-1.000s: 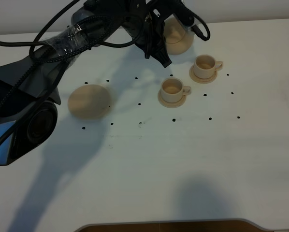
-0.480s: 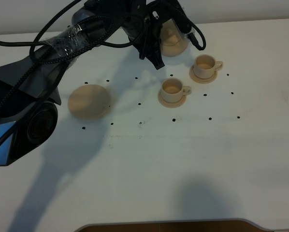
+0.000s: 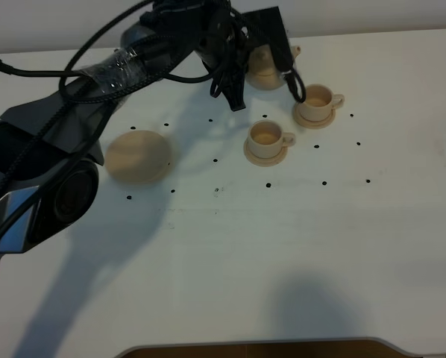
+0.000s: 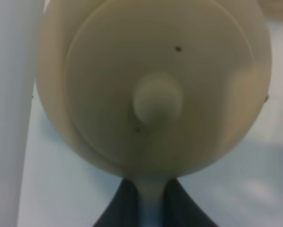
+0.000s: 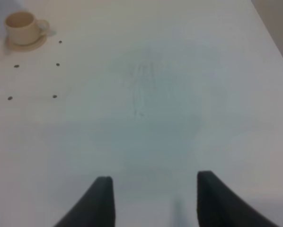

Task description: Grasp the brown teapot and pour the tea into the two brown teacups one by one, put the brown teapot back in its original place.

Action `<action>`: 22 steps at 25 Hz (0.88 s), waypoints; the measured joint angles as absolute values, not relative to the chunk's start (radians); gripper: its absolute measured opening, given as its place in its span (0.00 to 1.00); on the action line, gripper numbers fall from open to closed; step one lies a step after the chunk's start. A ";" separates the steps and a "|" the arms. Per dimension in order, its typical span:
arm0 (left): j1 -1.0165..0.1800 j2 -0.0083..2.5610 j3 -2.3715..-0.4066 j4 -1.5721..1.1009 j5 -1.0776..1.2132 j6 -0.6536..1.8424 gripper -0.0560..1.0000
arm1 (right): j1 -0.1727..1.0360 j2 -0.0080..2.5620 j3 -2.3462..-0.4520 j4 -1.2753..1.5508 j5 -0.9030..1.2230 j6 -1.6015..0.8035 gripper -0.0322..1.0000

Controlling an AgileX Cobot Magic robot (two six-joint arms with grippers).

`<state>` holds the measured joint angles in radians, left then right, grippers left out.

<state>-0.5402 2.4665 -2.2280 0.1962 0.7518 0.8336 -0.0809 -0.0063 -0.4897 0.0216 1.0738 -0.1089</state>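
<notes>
A flat white table (image 3: 297, 246) is marked with small black dots (image 3: 268, 184). A wide round beige-tan ceramic saucer (image 3: 137, 156) is laid bare on its left part. Well apart from it, right of the middle, a nearer small round beige-tan saucer (image 3: 268, 161) and a farther small matching saucer (image 3: 312, 124) are set close together, not touching.

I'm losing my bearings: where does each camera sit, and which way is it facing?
Exterior high: mounted above, looking down on the white table; shows the left arm stretched to the brown teapot at the far edge.
Left wrist: on the left arm, facing the teapot's lid close up; left gripper shut on its handle.
Right wrist: on the right arm, looking across bare table toward one teacup; right gripper open.
Shared: teapot in exterior and left wrist; that teacup in exterior and right wrist.
</notes>
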 joint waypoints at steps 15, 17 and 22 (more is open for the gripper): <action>-0.566 2.517 -2.228 0.217 0.622 0.958 0.17 | -0.081 -0.006 -0.490 0.022 1.074 -0.109 0.42; -0.573 2.517 -2.228 0.218 0.605 0.981 0.17 | -0.081 -0.006 -0.490 0.022 1.074 -0.109 0.42; -0.579 2.517 -2.228 0.236 0.604 1.019 0.17 | -0.081 -0.006 -0.490 0.022 1.074 -0.109 0.42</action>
